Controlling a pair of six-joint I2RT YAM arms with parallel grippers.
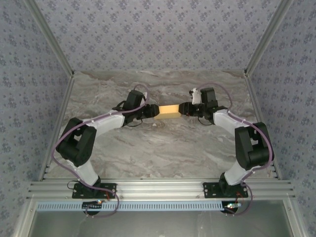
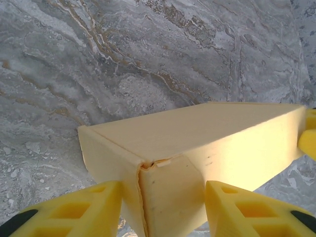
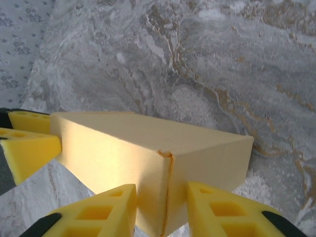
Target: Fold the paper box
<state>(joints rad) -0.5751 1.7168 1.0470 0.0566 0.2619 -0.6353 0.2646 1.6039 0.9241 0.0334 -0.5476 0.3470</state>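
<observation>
Box [image 1: 167, 111] folded into shape, held at both ends at mid-tabletop [image 1: 163, 153].
Top: left claw [image 1: 149, 111] and right claw [image 1: 184, 108] each grip one end. Left wrist: fingers [image 2: 89, 207] clamp a closed end, its corner seam [image 2: 140, 197] ragged. Right wrist: fingers [image 3: 217, 207] clamp the other closed end. Little seems left beyond pressing seams flat.

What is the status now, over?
Left gripper shut on one end of the paper box. Right gripper shut on the other end. Box looks folded. No obstacle near it.
</observation>
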